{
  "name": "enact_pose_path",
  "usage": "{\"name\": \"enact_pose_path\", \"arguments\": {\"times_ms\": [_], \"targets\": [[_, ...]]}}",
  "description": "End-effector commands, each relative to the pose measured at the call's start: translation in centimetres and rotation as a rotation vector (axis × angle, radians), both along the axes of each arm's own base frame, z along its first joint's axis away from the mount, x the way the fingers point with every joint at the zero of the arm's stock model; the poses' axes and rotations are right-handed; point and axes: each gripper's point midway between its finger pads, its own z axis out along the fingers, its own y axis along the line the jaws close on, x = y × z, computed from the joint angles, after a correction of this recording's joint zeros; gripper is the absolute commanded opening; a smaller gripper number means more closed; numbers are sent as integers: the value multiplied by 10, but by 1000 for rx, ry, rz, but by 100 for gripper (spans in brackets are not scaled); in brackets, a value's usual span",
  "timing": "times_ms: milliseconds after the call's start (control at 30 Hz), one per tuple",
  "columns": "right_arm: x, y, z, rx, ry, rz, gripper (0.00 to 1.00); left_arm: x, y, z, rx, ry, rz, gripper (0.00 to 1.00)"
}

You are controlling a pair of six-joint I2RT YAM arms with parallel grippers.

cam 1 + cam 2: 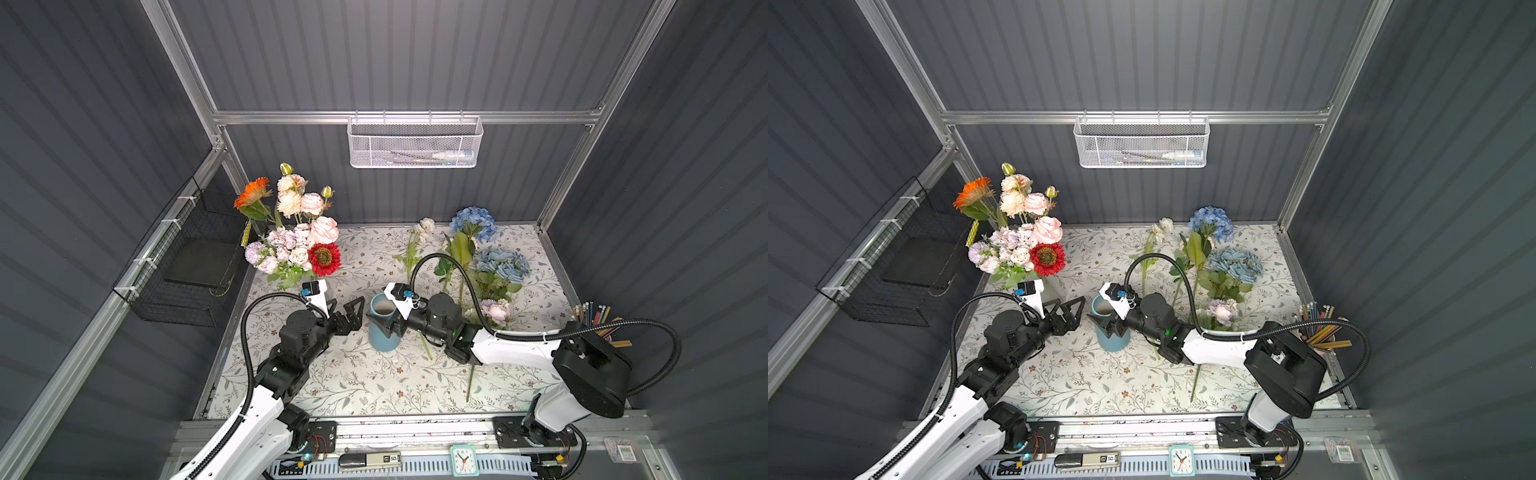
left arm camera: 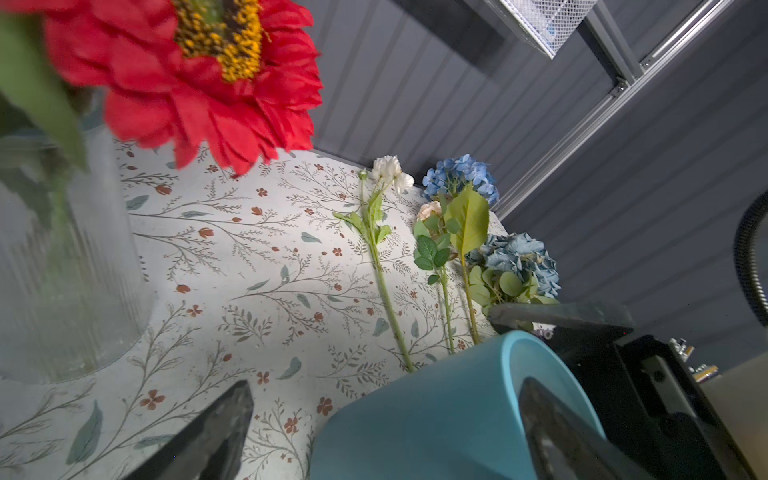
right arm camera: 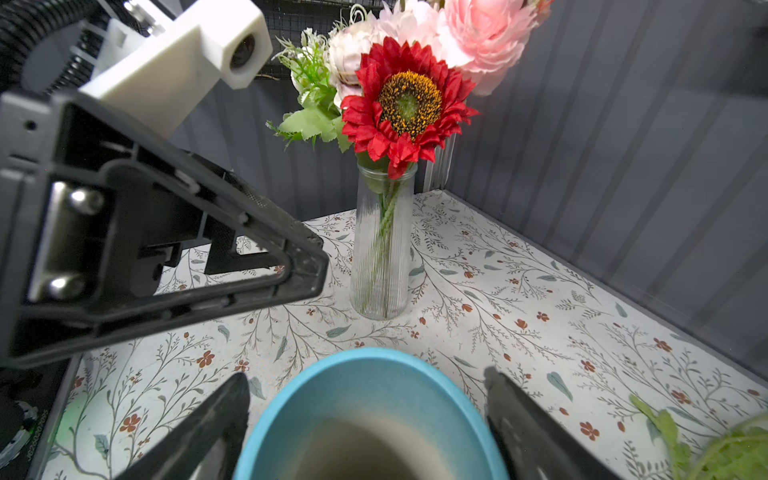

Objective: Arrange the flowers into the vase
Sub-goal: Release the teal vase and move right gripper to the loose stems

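Left hand (image 1: 348,307) hovers spread and empty beside the blue vase (image 1: 384,338) mid-frame in a top view; right hand (image 1: 380,311) straddles its rim, likely steadying it. Left wrist view: loose flowers (image 2: 511,257) lie on the bench (image 2: 249,257), centre-right. Right wrist view: fingers (image 3: 208,428) flank the rim, apparently unclenched.

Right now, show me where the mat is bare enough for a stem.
Free: the front mat between the blue vase and the front rail; also the back middle, between the red flower and the white stem. Crowded: the right side, strewn with loose flowers, and around the blue vase.
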Motion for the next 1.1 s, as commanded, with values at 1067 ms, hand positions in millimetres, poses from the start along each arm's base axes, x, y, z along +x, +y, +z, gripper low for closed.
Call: {"name": "enact_pose_path", "arguments": {"times_ms": [1067], "targets": [[131, -219, -25, 66, 780, -626, 95, 25, 21, 9, 122, -34, 145, 100]]}}
